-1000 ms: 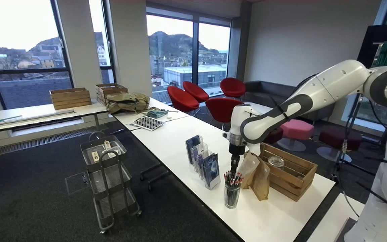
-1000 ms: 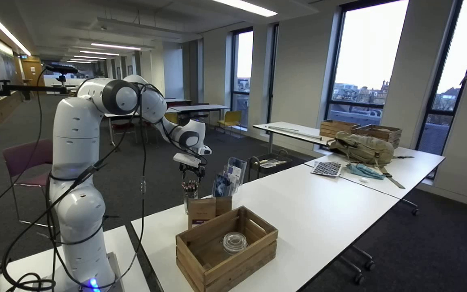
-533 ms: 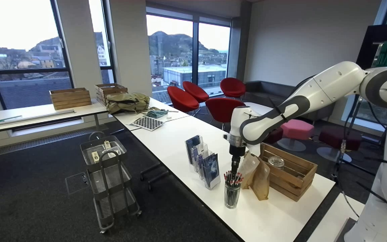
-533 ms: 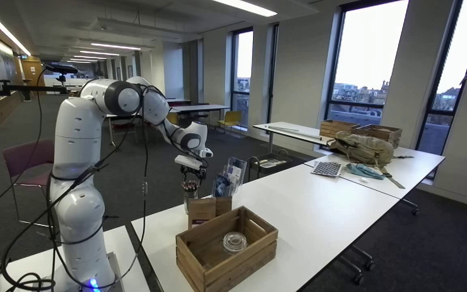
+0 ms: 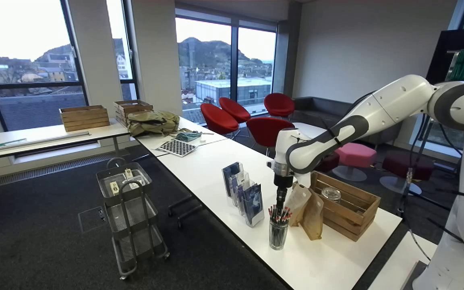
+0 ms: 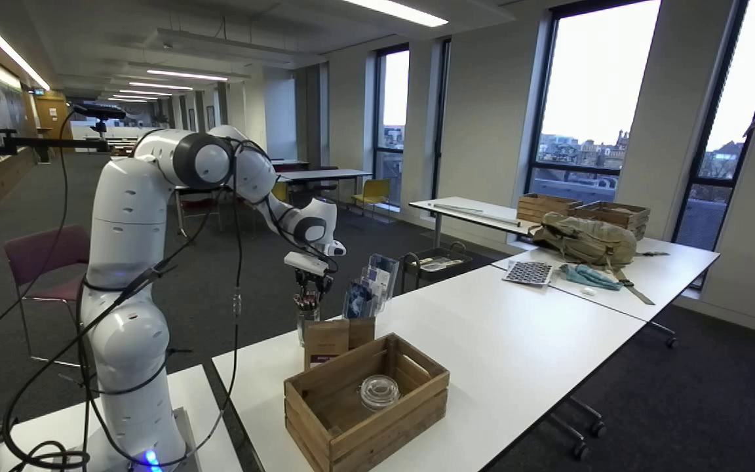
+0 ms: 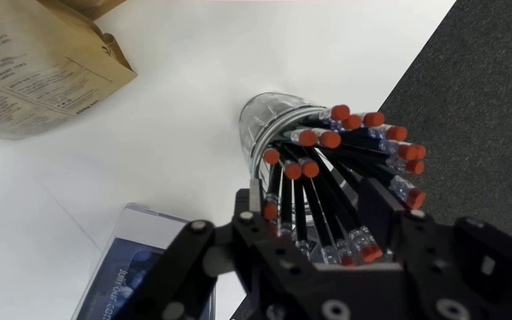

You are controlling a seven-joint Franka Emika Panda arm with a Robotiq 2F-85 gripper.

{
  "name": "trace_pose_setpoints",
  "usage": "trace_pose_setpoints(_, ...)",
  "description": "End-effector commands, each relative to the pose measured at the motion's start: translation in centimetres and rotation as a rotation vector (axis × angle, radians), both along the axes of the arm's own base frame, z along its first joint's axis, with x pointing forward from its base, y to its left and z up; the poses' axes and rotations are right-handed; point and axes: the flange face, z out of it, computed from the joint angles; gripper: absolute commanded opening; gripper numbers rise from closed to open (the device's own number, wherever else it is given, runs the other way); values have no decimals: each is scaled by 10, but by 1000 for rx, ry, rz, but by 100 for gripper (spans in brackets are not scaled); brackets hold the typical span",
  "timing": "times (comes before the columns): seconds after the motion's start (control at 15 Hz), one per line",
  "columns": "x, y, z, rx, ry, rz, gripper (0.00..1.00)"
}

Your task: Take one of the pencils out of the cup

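Wrist view: gripper (image 7: pixel 314 191) low in frame, jaws well apart, straddling several red-tipped pencils (image 7: pixel 337 195), clamped on none; cannot tell whether jaws touch any. Pencils lean in clear cup (image 7: pixel 261 122) near centre, fanning right and down. Paper bag (image 7: pixel 51 75) upper left, leaflet holder (image 7: pixel 149 229) lower left, white table (image 7: pixel 171 120) beneath. In both exterior views, gripper hangs just above cup.

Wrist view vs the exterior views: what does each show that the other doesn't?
Only the wrist view: rows of small print on the near paper bag and lettering on a leaflet.

Only the exterior views: the glass jar, backpack, checkered board and white arm.

Shared: the tool at the upper ends of the pencils, the clear cup, bag, a leaflet holder and the white tabletop.
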Motion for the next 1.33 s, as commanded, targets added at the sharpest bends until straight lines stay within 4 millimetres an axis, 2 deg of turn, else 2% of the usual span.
trace_pose_setpoints(0.0,9,-1,6,10,-36,15,30)
trace_pose_setpoints(0.2,10,0,8,9,-40,16,5)
trace_pose_setpoints(0.27,10,0,9,9,-40,16,0)
trace_pose_setpoints(0.73,9,2,14,-3,-49,22,2)
trace_pose_setpoints(1.27,-2,16,55,-88,-110,105,2)
